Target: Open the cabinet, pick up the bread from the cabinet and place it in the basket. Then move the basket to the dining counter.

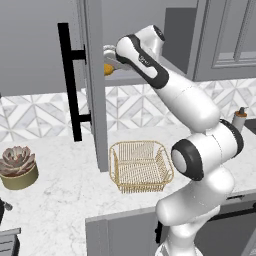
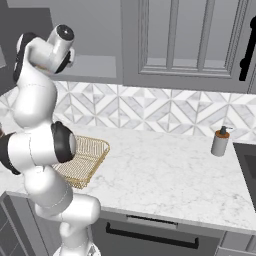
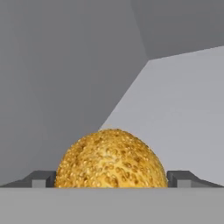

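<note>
Fingertips point(image 3: 43, 178) of my gripper point(image 3: 111, 181) stand at the near edge of the hand view, one at 8 o'clock and one at 4 o'clock. The jaws are closed in on the bread. Between the two tips sits the bread point(image 3: 111, 159), a round golden bun with a seeded crust. Its sides lie just inside the tips; contact with either tip cannot be confirmed. The bun rests on the light grey shelf point(image 3: 183, 109) of the cabinet point(image 1: 95, 75), with the grey interior walls meeting in a corner at 1 o'clock behind it.

In the left base view, my arm reaches up into the open cabinet, and a sliver of the orange bun shows beside my wrist at 11 o'clock. The cabinet door stands swung out, edge-on, with its black bar handle point(image 1: 67, 82) at 10 o'clock.

Below, the basket point(image 1: 141, 166) sits upright on the marble worktop point(image 1: 60, 210), just right of the door's lower edge. A potted succulent point(image 1: 17, 167) stands at 9 o'clock, well apart from the basket.

In the right base view, a soap dispenser point(image 2: 220, 141) stands at 3 o'clock before the tile backsplash point(image 2: 150, 107).
</note>
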